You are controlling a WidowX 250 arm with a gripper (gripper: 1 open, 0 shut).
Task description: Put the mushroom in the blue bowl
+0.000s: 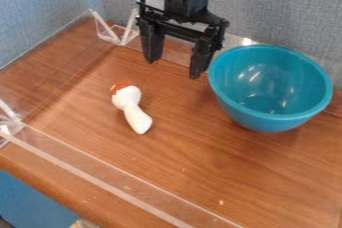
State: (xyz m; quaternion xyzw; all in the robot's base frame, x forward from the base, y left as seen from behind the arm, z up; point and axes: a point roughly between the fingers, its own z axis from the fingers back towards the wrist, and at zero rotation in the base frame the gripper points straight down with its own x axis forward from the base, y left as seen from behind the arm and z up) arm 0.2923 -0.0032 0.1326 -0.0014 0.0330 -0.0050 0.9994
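Observation:
The mushroom (131,106) lies on its side on the wooden table, its thick cream stem pointing toward the front right and its small reddish-brown cap toward the back left. The blue bowl (270,85), large, glossy and teal, stands upright at the right with nothing visible inside. My gripper (177,60) hangs above the table at the back middle, between the mushroom and the bowl and left of the bowl's rim. Its black fingers (152,47) stand wide apart with nothing between them, so it is open. It is well behind and above the mushroom, apart from it.
A wooden table (80,82) has a low clear plastic rim along its front (94,172) and left edges. A blue-grey fabric wall (54,2) rises at the back left. The table's front edge drops off at the lower left.

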